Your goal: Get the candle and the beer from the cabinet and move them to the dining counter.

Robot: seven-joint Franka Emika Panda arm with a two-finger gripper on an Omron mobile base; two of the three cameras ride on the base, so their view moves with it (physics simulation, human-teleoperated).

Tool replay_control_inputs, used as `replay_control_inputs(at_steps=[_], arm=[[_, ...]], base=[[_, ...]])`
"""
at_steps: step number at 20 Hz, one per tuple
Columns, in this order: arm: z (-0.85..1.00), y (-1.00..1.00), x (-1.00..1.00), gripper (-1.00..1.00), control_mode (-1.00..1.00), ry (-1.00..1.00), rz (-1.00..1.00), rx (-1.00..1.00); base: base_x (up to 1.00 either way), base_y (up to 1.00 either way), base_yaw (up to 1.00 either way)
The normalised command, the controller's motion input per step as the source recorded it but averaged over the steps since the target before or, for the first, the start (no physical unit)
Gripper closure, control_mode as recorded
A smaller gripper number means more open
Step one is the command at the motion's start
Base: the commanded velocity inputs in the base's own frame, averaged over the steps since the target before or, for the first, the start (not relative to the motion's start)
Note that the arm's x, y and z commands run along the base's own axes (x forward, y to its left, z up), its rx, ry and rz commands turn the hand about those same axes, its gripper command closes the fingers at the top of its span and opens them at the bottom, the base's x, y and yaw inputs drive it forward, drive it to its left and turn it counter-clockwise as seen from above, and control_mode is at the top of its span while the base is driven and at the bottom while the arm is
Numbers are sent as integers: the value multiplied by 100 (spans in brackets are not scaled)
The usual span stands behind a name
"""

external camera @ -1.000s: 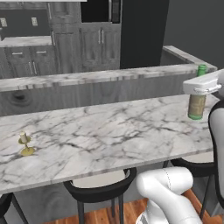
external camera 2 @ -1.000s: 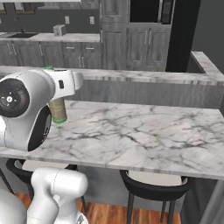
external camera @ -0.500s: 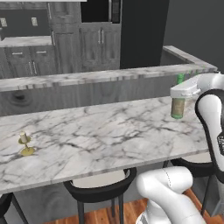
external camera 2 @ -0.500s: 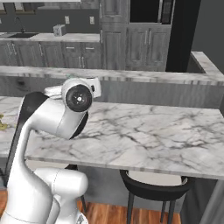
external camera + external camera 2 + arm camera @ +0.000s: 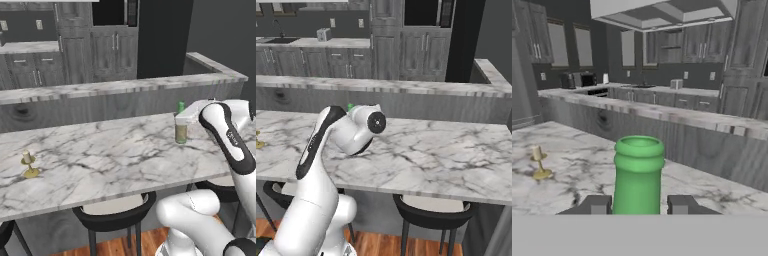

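Observation:
The beer, a green bottle with a pale label, is held upright over the right part of the dining counter, its base well above the marble. My gripper is shut on its neck. In the hand view the green neck fills the gap between the two fingertips. The candle stands on its brass holder far to the left on the same slab, also seen in the hand view. Grey panelled cabinets line the back wall; I cannot tell which one is the cabinet.
A raised marble ledge runs behind the dining counter. Black stools sit under its near edge. My white arm leans over the slab. A far worktop with a sink lies at the back.
My arm has reached forward over the counter, carrying the beer away from my base. The candle has stayed put.

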Motion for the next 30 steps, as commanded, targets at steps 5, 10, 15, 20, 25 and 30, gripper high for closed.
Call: replay_control_inputs(at_steps=[5, 10, 15, 20, 25, 30], arm=[[-47, 4, 80, 100, -100, 2, 1, 0], [-41, 0, 65, 100, -100, 0, 0, 2], [-47, 2, 53, 100, -100, 0, 0, 3], [-33, 3, 37, 100, -100, 0, 0, 0], [-35, 0, 23, 100, -100, 0, 0, 0], [-33, 0, 20, 100, -100, 0, 0, 0]], base=[[0, 0, 0], [0, 0, 0], [0, 0, 0], [0, 0, 0], [0, 0, 0], [0, 0, 0]])
